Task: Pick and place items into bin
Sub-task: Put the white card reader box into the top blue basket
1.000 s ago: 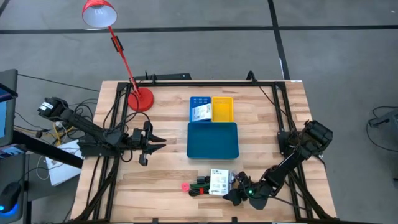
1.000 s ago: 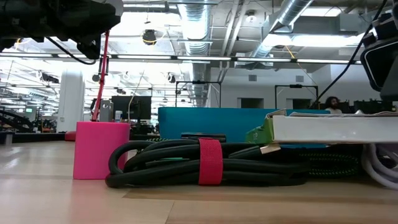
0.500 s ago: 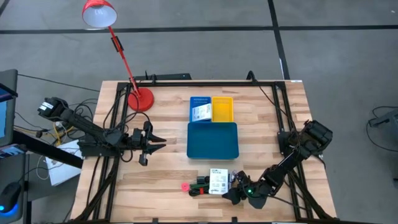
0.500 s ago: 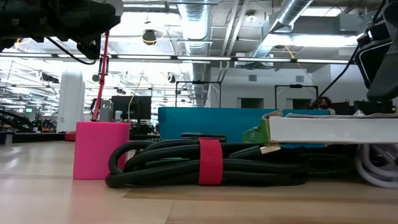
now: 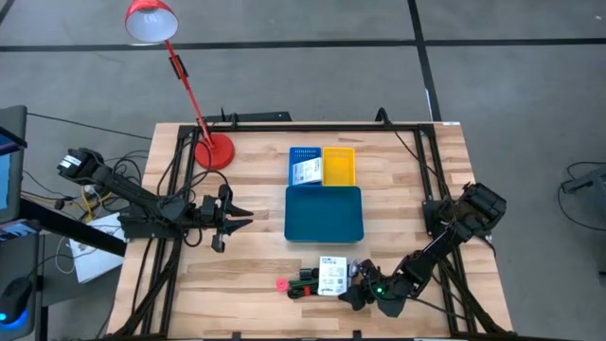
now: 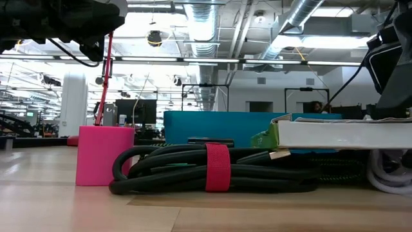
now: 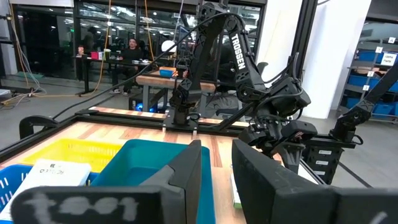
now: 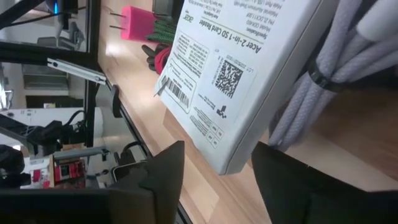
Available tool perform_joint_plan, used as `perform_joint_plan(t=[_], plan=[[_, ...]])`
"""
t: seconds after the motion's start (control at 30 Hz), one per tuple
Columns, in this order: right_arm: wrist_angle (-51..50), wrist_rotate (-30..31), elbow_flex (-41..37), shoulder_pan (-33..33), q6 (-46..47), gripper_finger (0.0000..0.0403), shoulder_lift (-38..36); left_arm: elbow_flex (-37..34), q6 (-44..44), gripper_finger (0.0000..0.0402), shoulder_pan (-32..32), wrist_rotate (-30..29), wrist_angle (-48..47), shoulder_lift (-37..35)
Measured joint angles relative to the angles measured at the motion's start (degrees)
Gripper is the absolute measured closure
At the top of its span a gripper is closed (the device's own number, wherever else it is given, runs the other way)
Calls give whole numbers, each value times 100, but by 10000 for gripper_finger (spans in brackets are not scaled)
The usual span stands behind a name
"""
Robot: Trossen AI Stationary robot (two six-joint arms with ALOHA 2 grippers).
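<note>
Two arms work over the wooden desk [image 5: 256, 237]. The large teal tray [image 5: 324, 213] sits at desk centre; the blue tray [image 5: 304, 166] and the yellow tray [image 5: 339, 166] stand side by side, touching its far edge. One white packet [image 5: 305, 171] lies in the blue tray.

Change from the earlier frames: in the low view the right arm's dark body has shifted slightly at the picture's right edge; the white packet at the right gripper and the pale cable beside it have shifted slightly left; the left arm is unchanged.

The left gripper [image 5: 237, 219] hangs above the desk left of the teal tray, jaws narrowly parted. The right gripper [image 5: 352, 289] sits at the near edge, jaws open around the near end of the second white packet [image 5: 332, 275]. This packet lies just before the teal tray, on the coiled black cable [image 6: 212, 169], one end raised; its long axis runs front to back. The cable's coil runs left to right, and the pink block [image 5: 282, 283] stands at its left end.
</note>
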Motion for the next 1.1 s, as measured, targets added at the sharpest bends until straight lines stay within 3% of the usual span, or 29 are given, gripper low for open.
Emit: perform_joint_plan(t=[0.43, 1.1], plan=[[-30, -1, 0, 0, -22, 333, 0, -2, -101, 324, 0, 0, -37, 0], [-2, -2, -2, 7, -429, 344, -2, -2, -105, 324, 0, -2, -151, 0]])
